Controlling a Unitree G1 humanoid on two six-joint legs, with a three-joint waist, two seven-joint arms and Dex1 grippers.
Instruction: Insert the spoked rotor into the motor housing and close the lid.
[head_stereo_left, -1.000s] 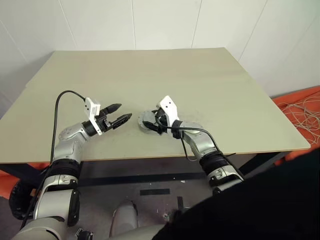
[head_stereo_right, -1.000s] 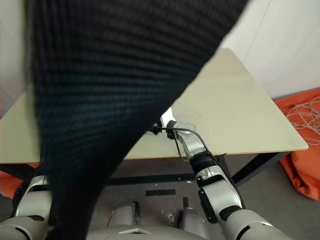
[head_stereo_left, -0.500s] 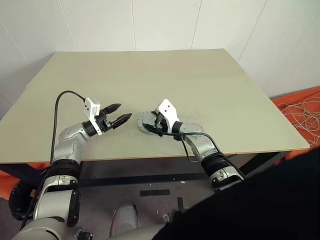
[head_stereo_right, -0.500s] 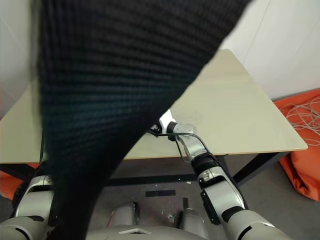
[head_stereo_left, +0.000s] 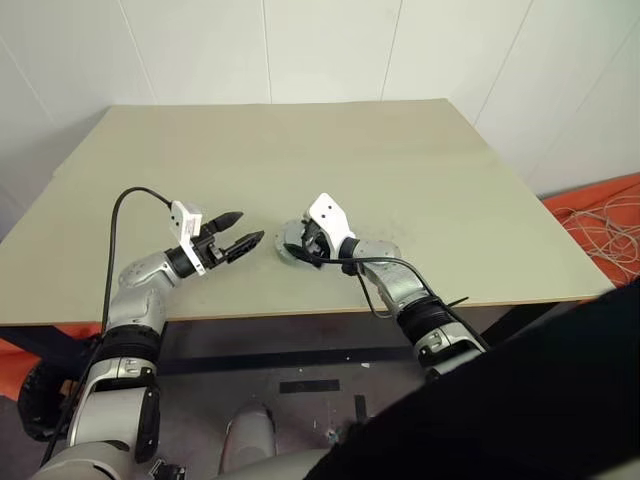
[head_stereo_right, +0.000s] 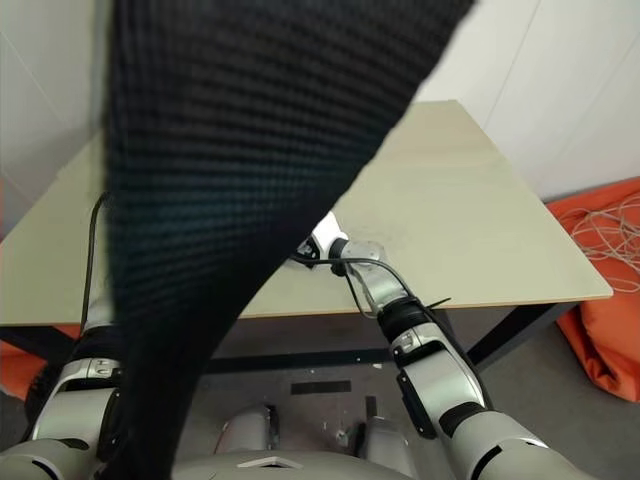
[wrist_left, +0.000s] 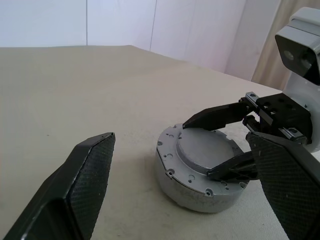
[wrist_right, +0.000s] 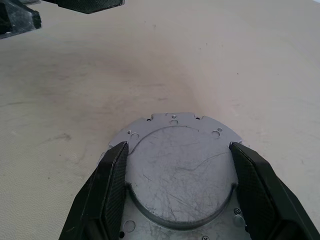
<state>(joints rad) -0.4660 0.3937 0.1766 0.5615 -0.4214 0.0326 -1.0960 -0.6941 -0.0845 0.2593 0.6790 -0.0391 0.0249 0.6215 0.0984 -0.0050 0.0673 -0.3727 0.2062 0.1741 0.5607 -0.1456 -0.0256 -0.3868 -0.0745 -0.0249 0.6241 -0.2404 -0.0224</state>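
Note:
The motor housing (wrist_left: 182, 187) is a round silver cup standing on the table near its front edge. The lid (wrist_right: 180, 172) lies on it, silver domed face up. My right gripper (wrist_right: 179, 145) reaches over the housing from the right, and its two fingers press on opposite sides of the lid's raised centre. A short way to the left, my left gripper (head_stereo_left: 250, 226) hovers level, open and empty, pointing at the housing. The spoked rotor is hidden.
The tan table (head_stereo_left: 400, 150) stretches bare behind the housing. A dark knitted fabric (head_stereo_right: 250, 150) hangs close in front of the right eye and blocks its left half; it also crosses the lower right (head_stereo_left: 530, 420). An orange cover with loose cables (head_stereo_left: 600, 215) lies on the floor at right.
My right wrist has rolled a little with its fingers on the lid. The left gripper has kept still, and the housing stays in place.

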